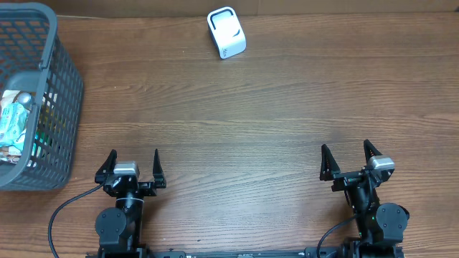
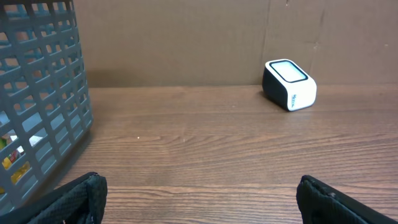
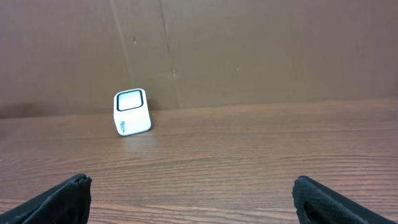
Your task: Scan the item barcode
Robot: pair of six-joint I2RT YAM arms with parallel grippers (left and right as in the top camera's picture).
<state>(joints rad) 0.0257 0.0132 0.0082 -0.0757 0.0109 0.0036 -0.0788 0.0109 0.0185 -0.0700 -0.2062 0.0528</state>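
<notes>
A small white barcode scanner [image 1: 226, 32] with a dark window on top stands at the far middle of the wooden table; it also shows as the scanner [image 2: 290, 84] in the left wrist view and the scanner [image 3: 132, 111] in the right wrist view. Packaged items [image 1: 14, 123] lie inside a grey mesh basket [image 1: 54, 93] at the left edge. My left gripper [image 1: 134, 159] rests open near the front left, nothing between its fingers. My right gripper [image 1: 346, 153] stands open near the front right, also empty. Both are far from the scanner and the items.
The grey basket wall [image 2: 43, 99] fills the left of the left wrist view. A brown cardboard wall [image 3: 249, 50] closes off the back of the table. Bare wood lies between the grippers and the scanner.
</notes>
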